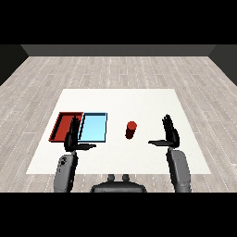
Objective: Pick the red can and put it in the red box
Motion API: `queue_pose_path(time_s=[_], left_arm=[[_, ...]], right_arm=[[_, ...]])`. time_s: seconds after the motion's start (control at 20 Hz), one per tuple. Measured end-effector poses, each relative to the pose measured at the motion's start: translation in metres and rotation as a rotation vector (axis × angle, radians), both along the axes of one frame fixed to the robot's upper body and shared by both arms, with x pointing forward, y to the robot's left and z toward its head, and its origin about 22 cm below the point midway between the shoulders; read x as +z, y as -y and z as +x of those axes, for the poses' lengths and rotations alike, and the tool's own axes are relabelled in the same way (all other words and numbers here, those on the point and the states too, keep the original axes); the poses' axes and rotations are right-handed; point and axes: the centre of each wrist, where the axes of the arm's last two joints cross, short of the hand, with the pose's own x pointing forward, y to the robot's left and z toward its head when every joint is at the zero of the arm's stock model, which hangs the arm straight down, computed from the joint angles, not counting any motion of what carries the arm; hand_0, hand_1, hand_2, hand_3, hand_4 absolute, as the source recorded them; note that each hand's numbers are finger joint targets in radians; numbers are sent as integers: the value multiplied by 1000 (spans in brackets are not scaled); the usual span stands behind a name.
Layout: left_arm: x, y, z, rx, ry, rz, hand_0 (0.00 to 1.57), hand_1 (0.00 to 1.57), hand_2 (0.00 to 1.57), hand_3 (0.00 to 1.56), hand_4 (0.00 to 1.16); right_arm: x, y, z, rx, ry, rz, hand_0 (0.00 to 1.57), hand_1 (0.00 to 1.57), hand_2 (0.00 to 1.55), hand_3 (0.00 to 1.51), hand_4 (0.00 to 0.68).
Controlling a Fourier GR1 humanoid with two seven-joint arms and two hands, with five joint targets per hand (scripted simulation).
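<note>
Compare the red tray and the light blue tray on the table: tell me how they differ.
Colour: the red tray is red with a dark inside, the light blue tray pale blue throughout. Place: the red tray lies at the far left, the light blue tray to its right, nearer the red can. Cover: the left hand hides part of the red tray's right side and only just edges the blue one. Both are flat, rectangular and hold nothing.

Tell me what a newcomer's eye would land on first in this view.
The red can stands upright alone near the middle of the white table, touched by nothing. To its left lie the light blue tray and, beyond that, the red tray, side by side. The left hand is raised with straight fingers in front of the trays, and the right hand likewise right of the can.
</note>
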Motion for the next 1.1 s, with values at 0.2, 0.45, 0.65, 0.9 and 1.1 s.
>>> queue_pose_path(time_s=[0.2,0.45,0.65,0.9,1.1], left_arm=[[-5,-2,5,-13,16,-12,0,0,0,0,0],[-4,3,0,-18,22,-28,0,0,0,0,0],[-4,5,0,-22,35,-37,0,0,0,0,0],[5,3,-6,-21,44,-47,0,0,0,0,0],[0,0,-4,-10,45,-57,0,0,0,0,0]], right_arm=[[-2,0,2,5,6,15,0,0,0,0,0],[2,1,11,26,-7,26,0,0,0,0,0],[0,-8,18,46,-29,38,0,0,0,0,0],[-4,-23,30,61,-61,59,0,0,0,0,0],[-15,-37,33,73,-94,80,0,0,0,0,0]])
